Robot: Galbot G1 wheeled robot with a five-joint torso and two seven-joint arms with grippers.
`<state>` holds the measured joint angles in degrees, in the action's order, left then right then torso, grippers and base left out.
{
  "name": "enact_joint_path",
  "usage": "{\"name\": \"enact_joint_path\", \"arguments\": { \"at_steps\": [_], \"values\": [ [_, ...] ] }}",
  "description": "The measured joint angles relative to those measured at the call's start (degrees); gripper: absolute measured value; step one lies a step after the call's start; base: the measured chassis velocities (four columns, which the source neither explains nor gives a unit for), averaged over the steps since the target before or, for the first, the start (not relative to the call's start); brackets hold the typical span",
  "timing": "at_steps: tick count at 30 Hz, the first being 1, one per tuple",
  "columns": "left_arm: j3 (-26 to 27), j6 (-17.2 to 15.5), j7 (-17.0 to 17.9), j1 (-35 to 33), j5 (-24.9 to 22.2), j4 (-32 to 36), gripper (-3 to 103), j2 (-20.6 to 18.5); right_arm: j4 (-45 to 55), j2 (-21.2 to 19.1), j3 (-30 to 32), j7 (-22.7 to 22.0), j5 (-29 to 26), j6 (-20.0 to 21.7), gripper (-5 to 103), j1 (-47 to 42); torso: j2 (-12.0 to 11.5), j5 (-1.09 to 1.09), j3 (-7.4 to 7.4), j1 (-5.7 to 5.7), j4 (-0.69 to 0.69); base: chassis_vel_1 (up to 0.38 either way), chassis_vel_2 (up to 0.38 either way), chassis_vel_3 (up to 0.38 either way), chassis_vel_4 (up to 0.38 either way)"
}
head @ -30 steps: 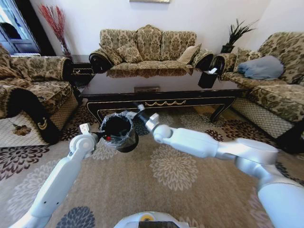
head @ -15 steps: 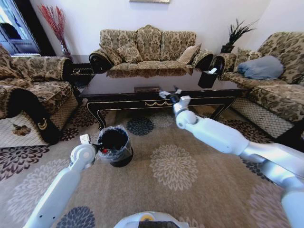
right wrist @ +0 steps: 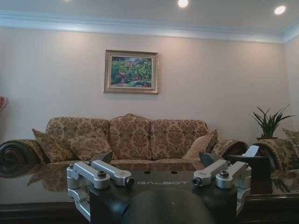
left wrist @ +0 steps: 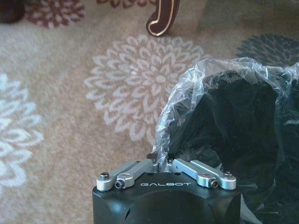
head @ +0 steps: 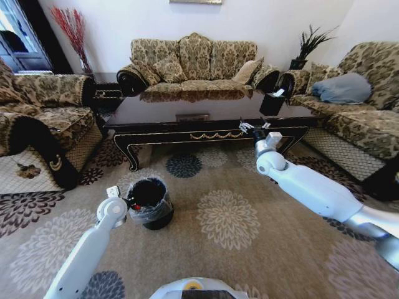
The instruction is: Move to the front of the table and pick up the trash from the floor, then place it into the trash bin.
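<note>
The black trash bin with its clear bag stands on the patterned floor in front of the dark table. My left gripper is at the bin's near-left rim, shut on the bag's edge. In the left wrist view the fingertips pinch the crinkled plastic beside the trash bin and its dark inside. A small red piece of trash shows inside the rim by the gripper. My right gripper hangs open and empty before the table's front rail, and the right gripper faces the back sofa.
A dark tissue box sits at the table's right end. Sofas ring the table at the back, left and right. A curved table leg stands beyond the bin. Open carpet lies between me and the table.
My right arm swung away from over the bin, rightward and up to the table's front rail. The bin and my left gripper came down and nearer to me.
</note>
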<state>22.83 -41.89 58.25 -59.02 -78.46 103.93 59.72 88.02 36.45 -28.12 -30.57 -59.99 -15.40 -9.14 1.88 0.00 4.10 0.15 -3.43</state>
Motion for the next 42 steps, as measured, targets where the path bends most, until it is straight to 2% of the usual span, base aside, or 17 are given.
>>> {"name": "enact_joint_path", "arguments": {
  "at_steps": [14,19,21,23,27,29,30,31,33,36,38,40,42],
  "values": [
    [-0.4,1.4,0.3,1.7,1.6,-3.2,1,0.8,0.7,-1.8,2.7,1.4,0.7,-0.1,100,-2.8,0.0,0.0,0.0,0.0,0.0,0.0,0.0,0.0,0.0],
    [-0.9,2.2,1.4,1.9,0.7,-3.2,-1,1.0,1.6,-2.6,3.8,1.5,0.7,-0.1,100,-3.8,0.0,0.0,0.0,0.0,-0.01,0.0,0.0,0.0,0.0],
    [-0.8,2.3,1.6,1.5,-0.1,-2.3,10,1.0,2.4,-2.8,4.0,1.5,0.9,-0.1,100,-4.2,0.0,0.01,0.0,0.0,-0.01,0.0,0.0,0.0,0.0],
    [-0.7,2.4,1.7,1.4,-0.2,-2.0,10,1.0,2.7,-2.8,4.1,1.5,0.9,-0.1,100,-4.2,0.0,-0.01,0.0,0.0,-0.02,0.0,0.0,0.0,0.0],
    [0.5,2.2,3.6,-0.1,-2.1,2.2,31,-0.2,4.0,-3.7,5.1,1.5,1.0,-0.1,100,-5.0,0.0,0.0,-0.01,0.0,0.01,0.0,0.0,0.0,0.0],
    [1.0,2.2,4.2,-0.5,-2.7,3.5,31,-0.6,4.2,-3.8,5.5,1.5,1.1,-0.1,100,-5.4,0.0,0.0,-0.01,0.0,0.0,0.0,0.0,0.0,0.0],
    [2.1,2.1,4.9,-1.5,-3.6,5.9,42,-1.3,4.7,-4.0,6.4,1.5,1.2,-0.1,100,-6.2,0.0,0.0,-0.01,0.0,0.0,0.0,0.0,0.0,0.0],
    [2.9,1.9,5.2,-2.2,-4.1,7.4,47,-1.7,5.0,-4.1,7.1,1.5,1.3,-0.1,100,-7.0,0.0,0.0,-0.01,0.0,-0.01,0.0,0.0,0.0,0.0],
    [3.9,1.8,5.6,-3.0,-4.6,9.2,47,-2.3,5.3,-4.2,7.7,1.6,1.3,0.0,100,-7.7,0.0,0.01,-0.01,0.0,0.0,0.0,0.0,0.0,0.0],
    [7.2,1.2,6.0,-5.6,-4.2,14.0,64,-4.0,6.2,-4.2,10.1,1.7,1.6,0.1,100,-10.8,0.0,0.0,-0.01,0.0,0.0,0.0,0.0,0.0,0.0],
    [8.3,1.0,5.4,-6.5,-2.8,15.1,64,-4.4,6.3,-4.1,10.8,1.7,1.8,0.2,100,-11.7,0.0,0.0,-0.01,0.0,0.0,0.0,0.0,0.0,0.0],
    [10.6,1.2,0.8,-8.3,1.3,16.3,76,-5.1,6.7,-4.0,12.2,1.8,2.1,0.2,100,-13.6,0.0,0.0,-0.01,0.0,-0.01,0.0,0.0,0.0,0.0],
    [15.8,4.6,-13.9,-12.4,10.0,17.5,86,-5.8,7.3,-4.0,14.4,3.7,2.5,0.1,100,-16.4,0.0,0.0,-0.01,0.0,0.0,0.0,0.0,0.0,0.0]
  ]
}}
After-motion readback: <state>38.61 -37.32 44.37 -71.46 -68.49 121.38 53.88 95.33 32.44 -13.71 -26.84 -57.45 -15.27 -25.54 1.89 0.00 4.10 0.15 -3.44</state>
